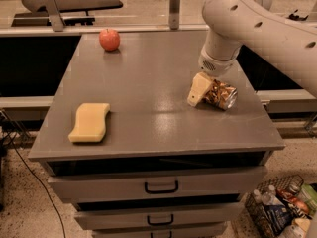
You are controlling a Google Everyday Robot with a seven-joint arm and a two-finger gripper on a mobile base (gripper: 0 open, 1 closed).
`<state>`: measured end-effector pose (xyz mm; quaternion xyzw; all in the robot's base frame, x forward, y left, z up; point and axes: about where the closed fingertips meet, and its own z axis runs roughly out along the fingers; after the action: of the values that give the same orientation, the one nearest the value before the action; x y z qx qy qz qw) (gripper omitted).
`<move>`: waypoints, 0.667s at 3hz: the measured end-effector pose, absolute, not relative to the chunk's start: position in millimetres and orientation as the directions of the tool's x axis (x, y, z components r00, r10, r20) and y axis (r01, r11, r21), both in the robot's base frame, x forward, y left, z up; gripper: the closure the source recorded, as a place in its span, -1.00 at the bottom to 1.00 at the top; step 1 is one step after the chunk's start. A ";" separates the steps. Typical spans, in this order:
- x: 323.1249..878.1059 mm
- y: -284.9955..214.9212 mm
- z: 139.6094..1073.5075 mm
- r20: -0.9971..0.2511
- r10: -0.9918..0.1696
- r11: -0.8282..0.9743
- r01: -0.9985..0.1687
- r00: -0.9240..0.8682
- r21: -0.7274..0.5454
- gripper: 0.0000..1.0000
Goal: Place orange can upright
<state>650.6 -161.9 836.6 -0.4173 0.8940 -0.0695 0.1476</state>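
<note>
Object: orange can [221, 94]
Look: a small metal drink can, orange-brown with pale patterned markings; a silver end is seen facing right and slightly near.
Pose: laid on its side, not upright, with the long axis running roughly left to right.
Place: right part of the grey table top [148, 108], about midway between far and near edges.
Contact: it seems to rest on the surface, though this is not clearly shown.
Hold: the gripper [210, 90] is set at its left end and starting to close, not yet clamped on it.
</note>
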 end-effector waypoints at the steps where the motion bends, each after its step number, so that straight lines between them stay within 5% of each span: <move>1: 650.2 -161.4 841.9 -0.218 -0.770 0.638 -0.729 -0.600 -0.248 -0.19; 2: 650.4 -147.5 858.4 -0.262 -0.785 0.617 -0.748 -0.561 -0.246 0.25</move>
<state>650.4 -147.5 858.4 -0.4344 0.8819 -0.0534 0.1749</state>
